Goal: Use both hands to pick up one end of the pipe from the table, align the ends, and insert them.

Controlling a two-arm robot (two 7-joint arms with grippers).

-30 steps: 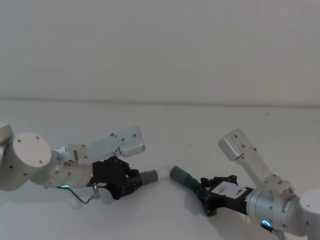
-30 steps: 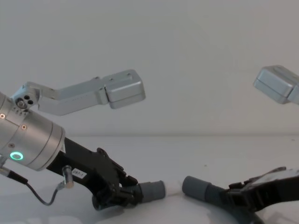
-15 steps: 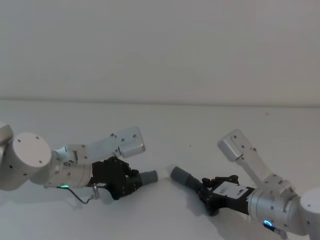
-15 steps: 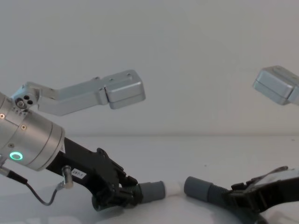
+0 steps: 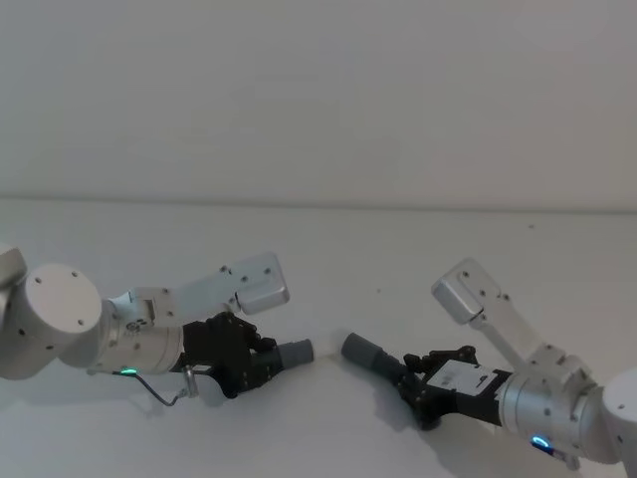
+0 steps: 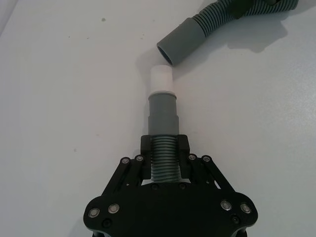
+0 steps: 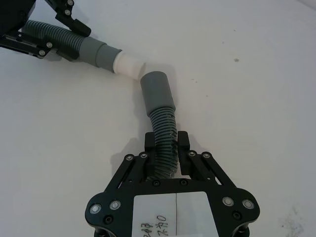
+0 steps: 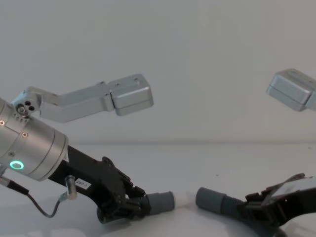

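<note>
1. The left gripper [image 6: 163, 165] sits low at the near left of the table [image 5: 398, 249], its fingers [image 6: 183, 147] clamped on the ribbed part of the left hose [image 6: 163, 128].
2. That hose's grey cuff and white tip [image 6: 161, 79] stick out past the fingers and point toward the middle of the table.
3. The right gripper [image 7: 165, 160] sits low at the near right, likewise closed on the ribs of the right hose [image 7: 163, 133].
4. The right hose bends beyond the grip, so its open cuff [image 7: 157, 91] aims at the left piece at an angle, not in line with it.
5. In the chest view the left hose [image 8: 158, 202] and the right cuff [image 8: 210, 199] lie close above the table, with the white tip between them; whether either piece touches the table I cannot tell.
6. The tip is just beside the mouth of the right cuff but is not in it; in both wrist views the two axes cross rather than meet end to end.
7. I judge the step in hand to be alignment: both pieces are gripped and the ends are near, but insertion is not yet begun.
8. The next move calls for turning one or both wrists until the tip and the open mouth share one line, then closing the gap straight along it.
9. Because the hoses flex, the cuffs may swing off line under a push, so the approach should be slow.
</note>
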